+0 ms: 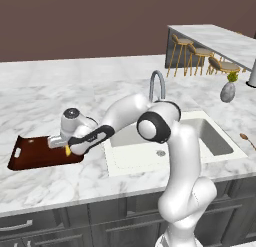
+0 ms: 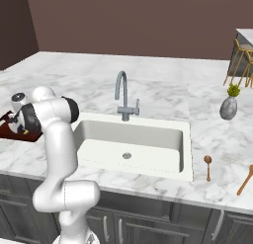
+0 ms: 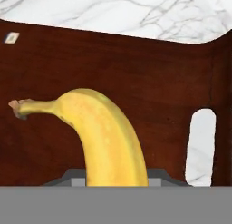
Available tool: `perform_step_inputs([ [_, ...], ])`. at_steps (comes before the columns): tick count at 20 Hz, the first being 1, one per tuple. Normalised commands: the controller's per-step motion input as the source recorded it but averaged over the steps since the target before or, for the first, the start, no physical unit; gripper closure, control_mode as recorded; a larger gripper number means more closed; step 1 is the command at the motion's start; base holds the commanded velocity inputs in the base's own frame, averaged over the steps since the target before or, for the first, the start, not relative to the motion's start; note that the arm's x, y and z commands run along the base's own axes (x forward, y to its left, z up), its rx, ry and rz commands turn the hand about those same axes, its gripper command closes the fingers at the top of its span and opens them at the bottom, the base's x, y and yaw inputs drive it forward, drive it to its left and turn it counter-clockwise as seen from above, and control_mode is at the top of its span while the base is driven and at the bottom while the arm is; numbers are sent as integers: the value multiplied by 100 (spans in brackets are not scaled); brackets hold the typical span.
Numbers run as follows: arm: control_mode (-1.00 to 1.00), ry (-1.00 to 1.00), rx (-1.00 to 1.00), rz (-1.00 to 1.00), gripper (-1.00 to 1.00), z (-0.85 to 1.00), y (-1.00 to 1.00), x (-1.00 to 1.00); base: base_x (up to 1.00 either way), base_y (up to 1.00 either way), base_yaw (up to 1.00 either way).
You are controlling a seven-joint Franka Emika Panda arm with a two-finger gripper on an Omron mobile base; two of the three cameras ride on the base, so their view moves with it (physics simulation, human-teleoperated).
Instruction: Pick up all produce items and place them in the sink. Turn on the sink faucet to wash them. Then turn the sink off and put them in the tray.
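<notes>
My gripper [image 1: 64, 147] is shut on the banana [image 3: 108, 137], a small curved yellow fruit whose stem end points away from the hand. A yellow tip of the banana [image 1: 67, 151] shows under the hand in the left base view. It hangs low over the dark reddish-brown wooden tray [image 3: 136, 69], near the end with the white oval handle cut-out. Whether it touches the wood I cannot tell. The tray [image 1: 30, 155] lies on the marble left of the white sink [image 1: 220, 141]. Behind the basin stands the grey gooseneck sink faucet [image 1: 157, 83]. From the right base view, my arm hides most of the tray [image 2: 7, 130].
A grey vase with a plant [image 2: 229, 107] stands right of the sink [image 2: 133, 134]. Two wooden spoons [image 2: 208, 165] lie near the counter's front right edge. Bar stools [image 1: 200, 56] line a second counter at the far right. The faucet [image 2: 121, 92] rises behind the basin.
</notes>
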Motion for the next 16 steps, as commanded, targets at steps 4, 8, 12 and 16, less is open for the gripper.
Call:
perform_step_inputs([
  [4, -100, 1, 0, 0, 100, -15, 0, 14, 0, 0, 0],
  [8, -100, 1, 0, 0, 100, -18, 0, 10, 0, 0, 0],
  [12, -100, 3, 0, 0, 100, -19, 0, 10, 0, 0, 0],
  [16, -100, 5, 0, 0, 100, -21, 3, 16, 0, 0, 0],
])
